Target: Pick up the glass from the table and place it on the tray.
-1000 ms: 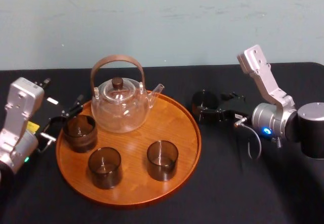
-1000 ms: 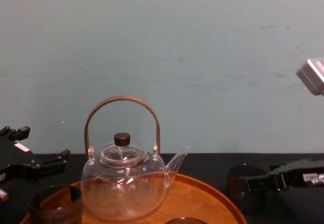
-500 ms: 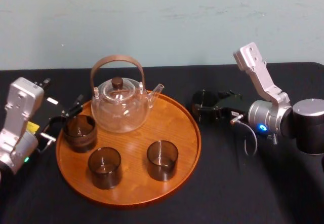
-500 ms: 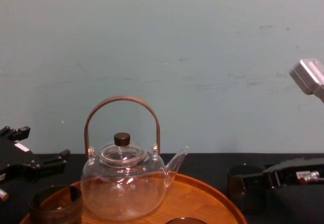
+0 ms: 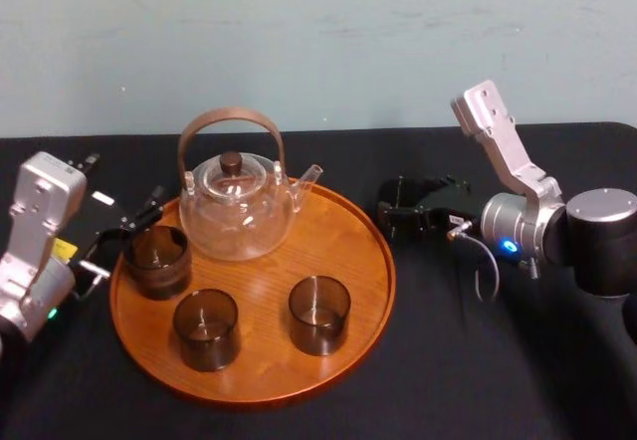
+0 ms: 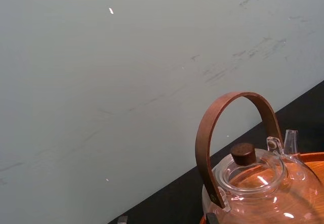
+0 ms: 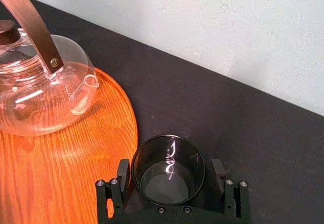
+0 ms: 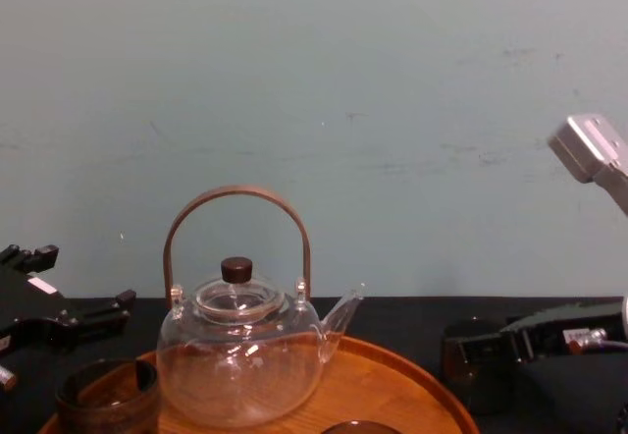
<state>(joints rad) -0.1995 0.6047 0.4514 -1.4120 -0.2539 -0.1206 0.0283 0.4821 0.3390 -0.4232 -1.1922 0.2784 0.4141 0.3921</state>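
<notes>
Smoked brown glass (image 7: 168, 178): short, straight-walled, mouth up, a streak of light on its thick base. It sits upright at the level of the black-cloth table (image 5: 478, 360), just off the rim of the tray (image 5: 264, 271) at the tray's 2 o'clock, clear of the wood.

Right gripper (image 5: 393, 208): reaches in low from the 3 o'clock side, open around the glass with one black pad to each side of it.

Left gripper (image 5: 124, 243): parked at the tray's 9 o'clock, jaws spread, holding nothing.

On the tray: a clear teapot (image 5: 237, 216) with a brown hoop handle at 12 o'clock, and three matching dark cups (image 5: 206, 329) at 9, 7 and 4 o'clock.

Hard to read: from the head view the glass is dark on dark cloth and half masked by the gripper.

Between views: the chest view cuts off the tray's near half and gives the glass (image 8: 469, 360) side-on as a dark block. The right wrist view looks down into the mouth and shows the strip of cloth between glass and rim. The left wrist view takes in the teapot's handle and lid against the pale wall (image 6: 126, 57).
</notes>
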